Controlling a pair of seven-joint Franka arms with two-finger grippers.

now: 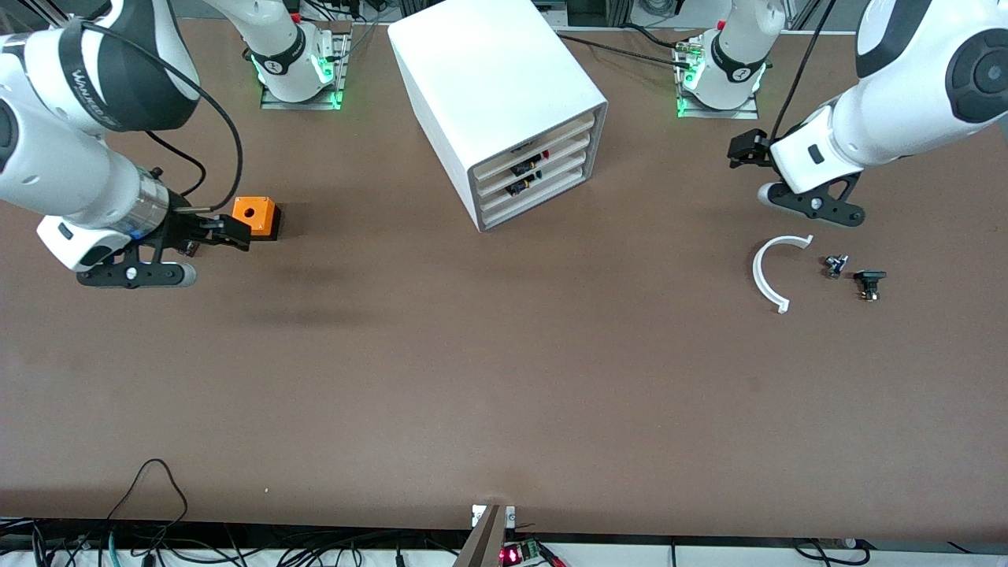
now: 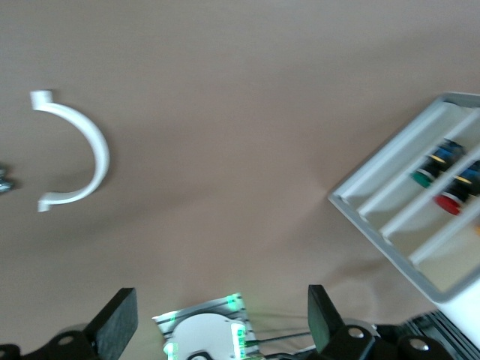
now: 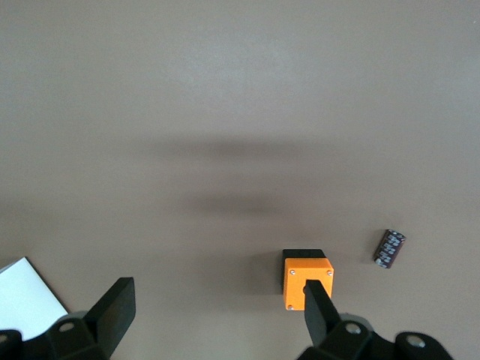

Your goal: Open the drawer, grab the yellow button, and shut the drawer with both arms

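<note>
From the front I see the cabinet with its drawers all in, small buttons possibly inside; both arms hang over the table. My left wrist shows the left gripper spread wide. My right wrist shows the right gripper spread above the orange cube.

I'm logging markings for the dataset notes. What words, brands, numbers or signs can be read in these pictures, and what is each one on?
"WANFENG": roughly how the white lettering on the black band of the right arm reads; too small to be sure.
A round badge on each arm's base collar: too small to read.
White cabinet, orange cube, small black cylinder: no readable text.
</note>
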